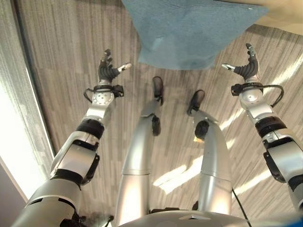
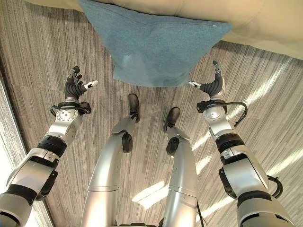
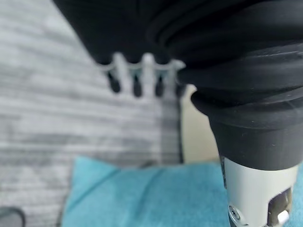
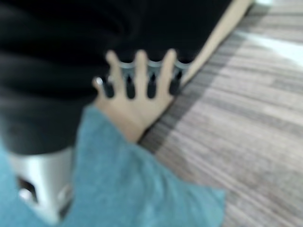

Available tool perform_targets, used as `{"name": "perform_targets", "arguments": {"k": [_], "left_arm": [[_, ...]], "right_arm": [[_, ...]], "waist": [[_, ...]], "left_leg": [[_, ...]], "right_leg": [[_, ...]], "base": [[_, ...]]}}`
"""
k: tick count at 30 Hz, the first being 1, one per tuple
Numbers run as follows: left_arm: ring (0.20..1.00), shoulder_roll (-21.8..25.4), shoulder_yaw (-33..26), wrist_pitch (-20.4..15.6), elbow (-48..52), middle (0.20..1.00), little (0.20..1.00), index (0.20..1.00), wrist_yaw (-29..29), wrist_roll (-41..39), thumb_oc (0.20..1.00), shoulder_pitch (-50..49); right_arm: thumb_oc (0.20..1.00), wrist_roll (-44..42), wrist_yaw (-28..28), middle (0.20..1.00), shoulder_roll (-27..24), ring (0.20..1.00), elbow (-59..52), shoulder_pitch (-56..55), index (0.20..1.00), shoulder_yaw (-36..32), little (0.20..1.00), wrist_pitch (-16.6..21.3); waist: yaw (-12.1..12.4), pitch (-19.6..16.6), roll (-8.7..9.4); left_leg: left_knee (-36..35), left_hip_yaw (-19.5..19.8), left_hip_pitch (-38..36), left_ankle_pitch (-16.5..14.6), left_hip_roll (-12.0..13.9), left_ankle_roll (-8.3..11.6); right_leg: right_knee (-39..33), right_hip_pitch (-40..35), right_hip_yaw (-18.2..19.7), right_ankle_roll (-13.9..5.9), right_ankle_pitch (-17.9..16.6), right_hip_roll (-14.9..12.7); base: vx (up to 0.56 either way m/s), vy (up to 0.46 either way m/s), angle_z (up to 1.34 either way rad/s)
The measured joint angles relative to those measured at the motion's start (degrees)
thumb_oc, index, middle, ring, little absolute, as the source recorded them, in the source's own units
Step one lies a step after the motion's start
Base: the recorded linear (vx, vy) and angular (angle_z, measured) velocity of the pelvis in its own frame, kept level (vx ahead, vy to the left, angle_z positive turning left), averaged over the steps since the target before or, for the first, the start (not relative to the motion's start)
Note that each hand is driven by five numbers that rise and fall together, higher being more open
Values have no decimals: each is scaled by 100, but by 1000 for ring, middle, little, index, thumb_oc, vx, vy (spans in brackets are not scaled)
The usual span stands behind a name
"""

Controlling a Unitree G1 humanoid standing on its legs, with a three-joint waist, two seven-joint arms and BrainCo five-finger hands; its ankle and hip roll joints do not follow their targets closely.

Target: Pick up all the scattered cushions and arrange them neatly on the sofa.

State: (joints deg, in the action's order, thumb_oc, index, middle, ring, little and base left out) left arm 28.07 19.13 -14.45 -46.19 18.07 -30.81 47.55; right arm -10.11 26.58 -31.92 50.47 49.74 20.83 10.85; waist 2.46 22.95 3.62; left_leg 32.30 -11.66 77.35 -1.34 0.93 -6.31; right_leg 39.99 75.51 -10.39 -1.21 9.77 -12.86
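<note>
A teal cushion (image 2: 156, 45) leans against the beige sofa's (image 2: 265, 21) front edge, its lower corner hanging over the wood-grain floor. My left hand (image 2: 74, 87) hovers open to the cushion's left, fingers spread, not touching it. My right hand (image 2: 212, 85) is open at the cushion's right side, thumb pointing toward the fabric, also apart from it. The cushion (image 3: 151, 196) lies past my left hand's fingers in the left wrist view, and the cushion's corner (image 4: 142, 189) sits close under my right hand in the right wrist view.
Grey wood-grain floor (image 2: 38, 56) spreads on both sides of the cushion. A pale wall or panel edge (image 1: 14, 123) runs along the far left. Bright sun patches fall on the floor (image 2: 270, 94) at the right.
</note>
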Motion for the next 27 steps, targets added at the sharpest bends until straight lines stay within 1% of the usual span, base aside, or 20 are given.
{"name": "perform_targets", "arguments": {"k": [1, 2, 5, 6, 7, 10, 11, 13, 14, 18, 24, 27], "left_arm": [[1000, -186, -239, -49, 229, 1000, 1000, 1000, 99, 99, 1000, -100], [1000, -371, -359, -142, 599, 1000, 1000, 1000, 188, 99, 1000, -367], [1000, -476, -279, -171, 756, 1000, 1000, 1000, 199, 122, 1000, -690], [1000, -405, -28, -148, 748, 1000, 1000, 1000, 174, 343, 1000, -808], [1000, -376, 55, -145, 746, 1000, 1000, 1000, 174, 346, 1000, -830], [1000, -210, 339, -18, 604, 1000, 1000, 1000, 123, 612, 1000, -476], [1000, -210, 313, 11, 597, 1000, 1000, 1000, 95, 741, 1000, -225], [1000, -300, 276, 45, 275, 1000, 1000, 1000, 116, 777, 1000, 85], [1000, -317, 268, 55, 88, 1000, 1000, 1000, 121, 774, 1000, 218], [1000, -329, 268, 121, -113, 1000, 1000, 1000, 300, 728, 1000, 322], [1000, -325, 94, 172, -335, 1000, 1000, 1000, 493, 636, 1000, 484], [1000, -312, 44, 177, -336, 1000, 1000, 1000, 524, 419, 1000, 517]], "right_arm": [[1000, 4, 17, 1000, 32, 1000, -9, 0, 1000, -9, 1000, 2], [1000, 14, 58, 1000, 47, 1000, -92, -40, 1000, -9, 1000, 8], [1000, 22, 78, 1000, 45, 1000, -244, -85, 1000, -27, 1000, 29], [1000, 25, 77, 1000, 39, 1000, -248, -134, 1000, -126, 1000, 71], [1000, 25, 76, 1000, 38, 1000, -248, -175, 1000, -209, 1000, 84], [1000, 26, 49, 1000, 28, 1000, -126, -108, 1000, -215, 1000, 83], [1000, 26, 48, 1000, 36, 1000, -103, -97, 1000, -211, 1000, 81], [1000, 25, 49, 1000, 95, 1000, 47, -48, 1000, -193, 1000, 72], [1000, 23, 50, 1000, 217, 1000, 119, 5, 1000, -175, 1000, 65], [1000, 17, 54, 1000, 255, 1000, 171, 3, 1000, 11, 1000, 12], [1000, -6, 82, 1000, 251, 1000, 173, 9, 1000, 0, 1000, -21], [1000, -38, 125, 1000, 250, 1000, 152, 27, 1000, -4, 1000, -49]], "waist": [[1, 0, 1], [5, -1, 1], [-14, -1, 1], [-7, -31, 10], [-2, -130, 14], [2, -133, 15], [-6, -134, 17], [-22, -171, 21], [-82, -189, 39], [-160, -349, 41], [-160, -356, 41], [-156, -357, 42]], "left_leg": [[-18, 3, 6, 0, -3, 0], [-31, 10, 11, 0, -5, 0], [-34, 20, 23, -1, -5, 0], [-29, 22, 74, -1, -5, 1], [-18, 23, 179, 1, -5, 1], [-25, 12, 204, 6, -5, -2], [-25, 12, 205, 6, -7, -2], [-26, 10, 208, 6, -7, -2], [-28, 12, 210, 6, -7, -2], [-6, 27, 391, 8, 0, -6], [50, 40, 567, 7, 2, -7], [127, 47, 772, 5, 2, -4]], "right_leg": [[-15, 2, -8, -4, 7, 1], [-31, 7, -8, -7, 13, 8], [-49, 13, -9, -7, 12, 17], [-52, 64, -7, -12, 8, 19], [-49, 163, -5, -15, 3, 19], [-78, 180, 3, -33, -34, 18], [-93, 172, 3, -47, -47, 18], [-102, 173, 3, -50, -53, 18], [-101, 176, 2, -49, -52, 21], [-96, 351, 1, -44, -58, 35], [-65, 509, 4, -44, -61, 32], [22, 721, 9, -39, -56, 16]], "base": [[0, 0, 0], [0, 0, 0], [0, 0, 0], [0, 0, 0], [0, 0, 0], [0, 0, 0], [0, 0, 0], [0, 0, 0], [0, 0, 0], [0, 0, 0], [27, 22, 0], [37, 40, 0]]}}
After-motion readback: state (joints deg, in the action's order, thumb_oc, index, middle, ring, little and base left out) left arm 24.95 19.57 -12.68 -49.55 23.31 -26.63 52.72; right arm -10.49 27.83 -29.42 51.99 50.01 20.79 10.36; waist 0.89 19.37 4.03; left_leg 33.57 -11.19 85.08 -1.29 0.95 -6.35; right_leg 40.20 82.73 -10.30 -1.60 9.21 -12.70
